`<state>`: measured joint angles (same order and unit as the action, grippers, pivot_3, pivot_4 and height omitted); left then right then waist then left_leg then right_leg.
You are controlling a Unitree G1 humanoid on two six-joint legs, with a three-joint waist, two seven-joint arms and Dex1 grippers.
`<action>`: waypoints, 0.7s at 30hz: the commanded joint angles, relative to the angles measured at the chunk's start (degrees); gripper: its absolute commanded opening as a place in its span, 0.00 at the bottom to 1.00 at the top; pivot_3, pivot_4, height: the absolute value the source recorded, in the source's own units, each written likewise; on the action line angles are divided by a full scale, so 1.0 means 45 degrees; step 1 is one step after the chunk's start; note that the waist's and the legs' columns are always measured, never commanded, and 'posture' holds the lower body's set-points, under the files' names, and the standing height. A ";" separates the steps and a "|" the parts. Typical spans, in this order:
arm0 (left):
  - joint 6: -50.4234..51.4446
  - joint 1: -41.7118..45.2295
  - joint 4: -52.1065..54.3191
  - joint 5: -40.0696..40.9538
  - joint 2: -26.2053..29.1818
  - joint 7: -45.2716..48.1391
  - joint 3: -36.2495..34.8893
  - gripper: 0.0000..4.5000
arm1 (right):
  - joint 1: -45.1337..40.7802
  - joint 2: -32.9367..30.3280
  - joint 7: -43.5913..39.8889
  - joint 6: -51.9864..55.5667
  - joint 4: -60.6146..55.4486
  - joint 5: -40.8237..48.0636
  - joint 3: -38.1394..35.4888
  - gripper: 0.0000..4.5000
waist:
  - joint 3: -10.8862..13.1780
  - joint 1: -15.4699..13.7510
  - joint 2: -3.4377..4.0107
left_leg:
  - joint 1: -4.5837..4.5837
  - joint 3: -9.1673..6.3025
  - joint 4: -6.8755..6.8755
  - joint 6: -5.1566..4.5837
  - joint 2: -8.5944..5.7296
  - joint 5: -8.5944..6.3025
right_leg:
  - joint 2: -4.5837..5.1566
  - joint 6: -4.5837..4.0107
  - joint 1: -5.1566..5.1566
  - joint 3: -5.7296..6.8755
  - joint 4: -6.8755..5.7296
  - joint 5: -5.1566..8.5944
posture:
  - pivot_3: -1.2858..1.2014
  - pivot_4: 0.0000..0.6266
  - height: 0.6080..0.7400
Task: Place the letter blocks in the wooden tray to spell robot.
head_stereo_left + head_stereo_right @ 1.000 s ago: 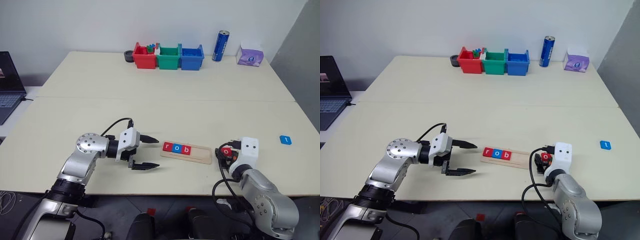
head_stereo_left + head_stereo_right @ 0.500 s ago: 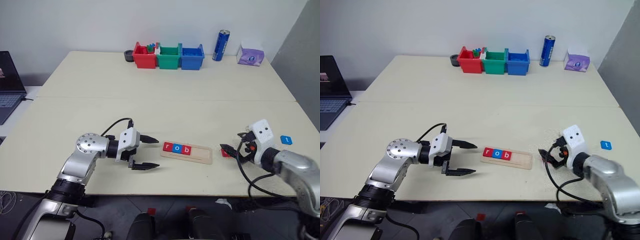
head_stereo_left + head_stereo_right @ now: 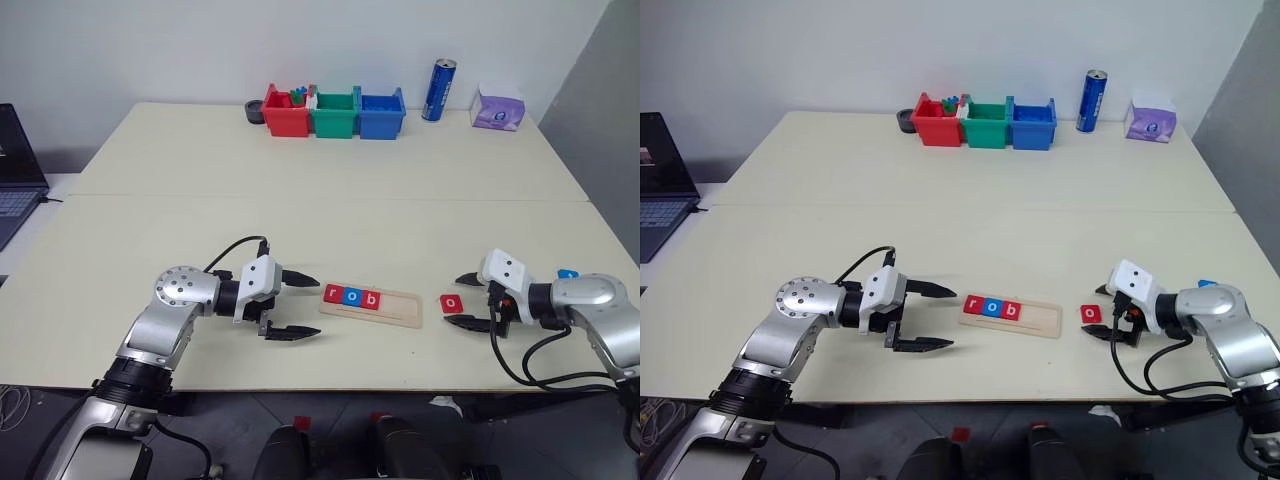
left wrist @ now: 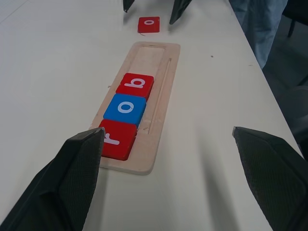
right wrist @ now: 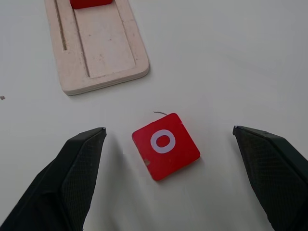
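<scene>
in the lower middle of the head view i see the wooden tray (image 3: 371,304) lying flat on the table (image 3: 320,230), with a red r (image 4: 116,138), a blue o (image 4: 125,109) and a red b (image 4: 135,85) filling its left part. my left gripper (image 3: 296,305), fingers spread and empty, sits just left of the tray. at lower right my right gripper (image 3: 472,301) is spread wide and empty, its tips on either side of the loose red o block (image 3: 451,303), and a blue block (image 3: 567,272) peeks out behind that arm.

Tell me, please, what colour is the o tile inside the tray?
Blue, clearest in the left wrist view: o tile.
</scene>
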<state>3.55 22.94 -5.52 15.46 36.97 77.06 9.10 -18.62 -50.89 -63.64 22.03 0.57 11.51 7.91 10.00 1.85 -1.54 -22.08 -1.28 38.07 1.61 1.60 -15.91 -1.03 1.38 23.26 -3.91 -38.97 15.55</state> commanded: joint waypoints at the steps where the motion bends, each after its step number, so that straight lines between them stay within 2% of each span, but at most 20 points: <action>1: 0.0050 -0.0024 0.0581 0.0131 0.0154 -0.0023 -0.0106 1.00 | -0.0367 0.0074 -0.0511 -0.0398 0.0435 -0.0171 0.0188 1.00 | 0.0000 -0.0005 0.0000 | -0.0003 -0.0001 0.0000 0.0000 0.0001 0.0000 | 0.0003 -0.0005 0.0000 0.0002 0.0000 -0.0003 | 0.52 0.24 1.00; 5: 0.0051 -0.0127 0.0637 0.0140 0.0212 -0.0043 -0.0159 1.00 | -0.0522 0.0334 -0.0624 -0.0487 0.0920 -0.0294 0.0282 0.81 | 0.0000 -0.0006 0.0000 | -0.0001 -0.0002 0.0000 0.0000 -0.0001 0.0000 | 0.0011 -0.0046 0.0000 -0.0001 -0.0002 -0.0027 | 0.52 0.24 1.00; 11: -0.0087 -0.0241 0.0498 0.0133 0.0328 -0.0019 -0.0251 1.00 | -0.0303 0.0303 -0.0682 -0.0324 0.0599 -0.0151 0.0020 0.35 | 0.0000 -0.0006 0.0001 | 0.0000 -0.0005 0.0000 0.0000 0.0001 0.0000 | 0.0011 -0.0046 0.0000 0.0003 -0.0003 -0.0027 | 0.52 0.24 1.00; 14: -0.0148 -0.0272 0.0343 0.0126 0.0447 -0.0041 -0.0364 1.00 | -0.0086 0.0186 -0.0651 0.0136 -0.0095 0.0209 -0.0359 0.32 | 0.0000 -0.0009 0.0001 | -0.0001 -0.0007 0.0000 0.0000 0.0000 0.0000 | 0.0011 -0.0047 0.0000 0.0005 -0.0003 -0.0027 | 0.52 0.24 1.00; 21: -0.0565 -0.0329 -0.0404 -0.0023 0.0957 -0.0155 -0.0810 1.00 | 0.0387 0.0294 0.0161 0.2176 -0.3623 0.1008 -0.0762 0.32 | 0.0005 0.0014 0.0010 | 0.0004 -0.0023 -0.0002 0.0001 0.0004 0.0000 | 0.0007 -0.0027 0.0002 0.0003 -0.0007 -0.0016 | 0.52 0.24 1.00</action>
<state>2.27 21.38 -7.65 15.25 40.58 76.63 6.98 -16.80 -49.27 -63.78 29.87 -11.17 14.73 5.76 10.02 1.91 -1.49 -22.06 -1.40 38.06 1.61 1.62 -15.91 -1.01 1.37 23.27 -3.89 -39.01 15.54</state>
